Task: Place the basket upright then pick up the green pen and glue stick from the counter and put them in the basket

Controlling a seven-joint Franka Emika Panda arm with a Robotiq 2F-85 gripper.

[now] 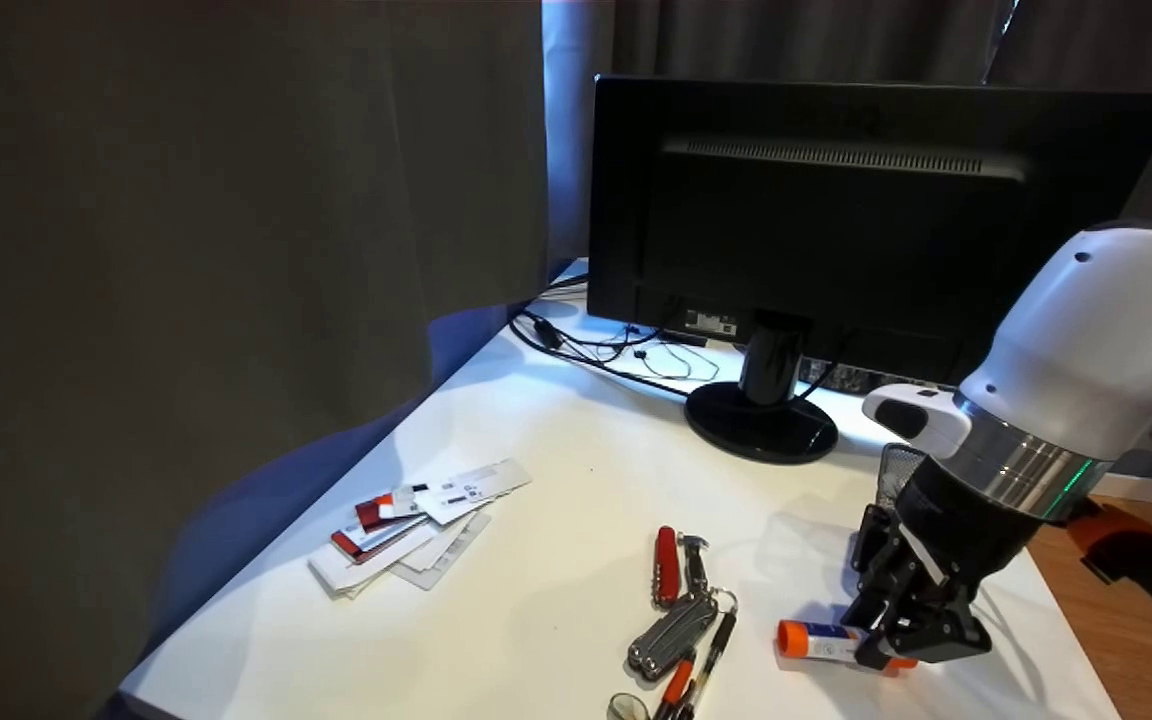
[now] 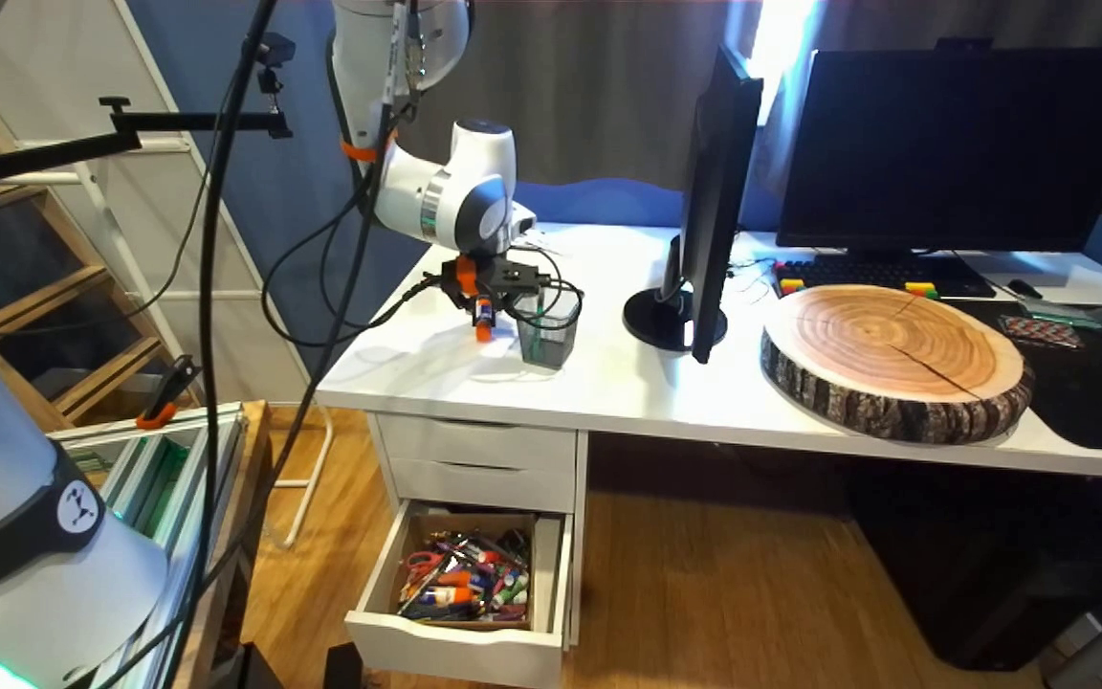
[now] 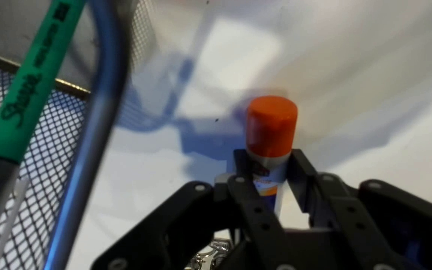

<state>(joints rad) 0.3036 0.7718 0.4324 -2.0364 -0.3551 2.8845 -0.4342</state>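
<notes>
Robotiq gripper (image 3: 269, 161) down at the white counter (image 1: 556, 560), and it's pinching the glue stick (image 3: 271, 135) just beside one orange end! Near it, upright, stands the wire-mesh basket (image 2: 551, 346), with the green Sharpie highlighter (image 3: 32, 86) already leaning inside. That off-centre hold could let the glue stick swivel, so the good play looks like this: firm squeeze, straight lift well clear of the basket's rim, then slip it in end-first without knocking the highlighter.
</notes>
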